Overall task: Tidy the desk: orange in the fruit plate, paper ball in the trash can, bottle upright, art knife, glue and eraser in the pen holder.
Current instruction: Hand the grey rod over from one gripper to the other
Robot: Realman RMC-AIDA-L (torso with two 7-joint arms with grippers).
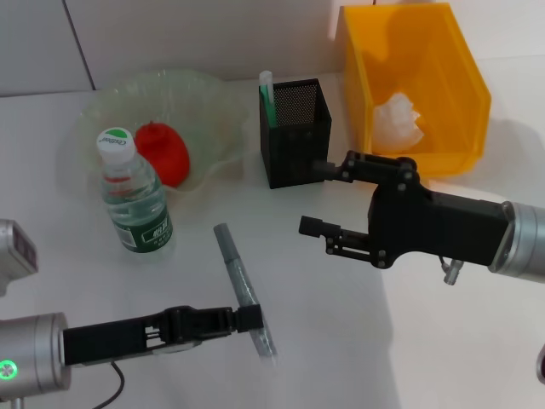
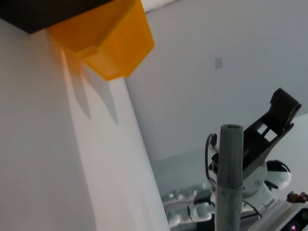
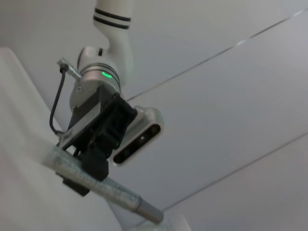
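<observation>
The left gripper sits low at the near edge of the table, clamped on the grey art knife partway along its shaft. The knife's long axis runs from the gripper away toward the fruit plate, left of the pen holder, which stands well beyond it, between the fruit plate and the trash can. So the carry goes forward and a touch right, and the knife would have to tip upright to drop in.

The right gripper hovers between knife and holder, jaws apart and empty, nearer the holder than the left but not the one with the load.

The count: one orange in the plate, one paper ball in the can, one bottle upright beside the plate, one knife in hand. One green-and-white stick, likely the glue, pokes from the holder. The eraser isn't visible anywhere, possibly inside the mesh.
</observation>
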